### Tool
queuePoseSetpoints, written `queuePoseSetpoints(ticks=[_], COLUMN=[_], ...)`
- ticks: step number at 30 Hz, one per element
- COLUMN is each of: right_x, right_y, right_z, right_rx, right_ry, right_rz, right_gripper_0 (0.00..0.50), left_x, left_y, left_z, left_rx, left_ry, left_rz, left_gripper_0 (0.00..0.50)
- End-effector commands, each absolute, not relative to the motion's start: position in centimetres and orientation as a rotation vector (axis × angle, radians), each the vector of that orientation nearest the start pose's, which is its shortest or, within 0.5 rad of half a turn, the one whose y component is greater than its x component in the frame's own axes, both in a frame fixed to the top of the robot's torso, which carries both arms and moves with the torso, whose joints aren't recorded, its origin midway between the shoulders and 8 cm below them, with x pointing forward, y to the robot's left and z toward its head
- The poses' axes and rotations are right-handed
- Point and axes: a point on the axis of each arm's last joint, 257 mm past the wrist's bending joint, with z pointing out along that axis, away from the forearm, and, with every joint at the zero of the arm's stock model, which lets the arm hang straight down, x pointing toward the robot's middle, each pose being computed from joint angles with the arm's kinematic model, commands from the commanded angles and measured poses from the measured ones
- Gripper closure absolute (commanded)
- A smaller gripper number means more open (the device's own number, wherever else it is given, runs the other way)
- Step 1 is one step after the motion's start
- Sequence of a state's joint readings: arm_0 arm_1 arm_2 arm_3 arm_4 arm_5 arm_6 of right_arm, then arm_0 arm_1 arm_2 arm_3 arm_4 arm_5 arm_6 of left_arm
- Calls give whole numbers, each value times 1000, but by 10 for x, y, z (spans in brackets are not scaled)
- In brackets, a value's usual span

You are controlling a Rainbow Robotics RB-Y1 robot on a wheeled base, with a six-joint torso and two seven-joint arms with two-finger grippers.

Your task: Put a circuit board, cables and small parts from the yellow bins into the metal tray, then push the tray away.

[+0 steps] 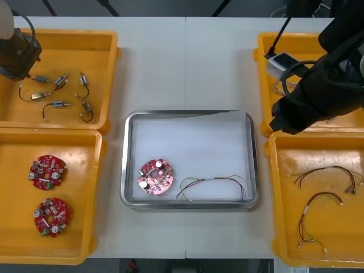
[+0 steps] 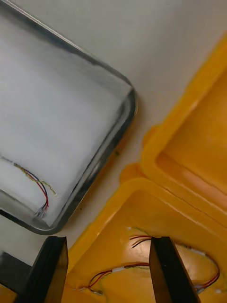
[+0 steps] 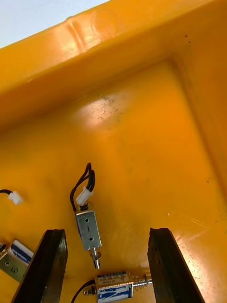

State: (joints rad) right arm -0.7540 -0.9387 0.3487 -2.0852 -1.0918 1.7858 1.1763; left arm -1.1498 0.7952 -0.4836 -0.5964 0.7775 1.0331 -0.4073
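Firstly, at left: poised with the left tool [image 3: 106,232] spread wide and empty above small metal parts [image 3: 88,229] in a yellow bin [image 3: 142,118], probably to straddle one; shown close from the wrist, mere specks from the front. Mid-table: in the metal tray [image 1: 187,115], a circuit board [image 1: 155,177] and a red and yellow cable [image 1: 210,185]. Rightward: hanging with the right tool [image 2: 109,239] agape, gripping nothing, over cables [image 2: 124,268] in the near right bin [image 2: 156,203].

A small part [image 3: 11,266] just beside the left gripper [image 3: 106,232], at its outer side, bears a stamped figure that looks like a 5. A second part [image 3: 113,289], lying between that gripper's fingers, carries a blue label with print too small to read.
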Motion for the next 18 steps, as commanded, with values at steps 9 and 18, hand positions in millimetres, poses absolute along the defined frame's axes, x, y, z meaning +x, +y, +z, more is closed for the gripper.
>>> queuePoseSetpoints(ticks=[9, 18], right_x=[447, 464], right_y=[-288, -340], right_z=[-101, -99], right_rx=[-95, 257], right_ry=[2692, 2700], right_rz=[-61, -62], right_gripper_0=[0, 0], left_x=[673, 671], left_y=[422, 419], left_z=[-129, -147], left_rx=[-1208, -1200], left_ry=[2076, 2092], left_rz=[-192, -201], left_gripper_0=[0, 0])
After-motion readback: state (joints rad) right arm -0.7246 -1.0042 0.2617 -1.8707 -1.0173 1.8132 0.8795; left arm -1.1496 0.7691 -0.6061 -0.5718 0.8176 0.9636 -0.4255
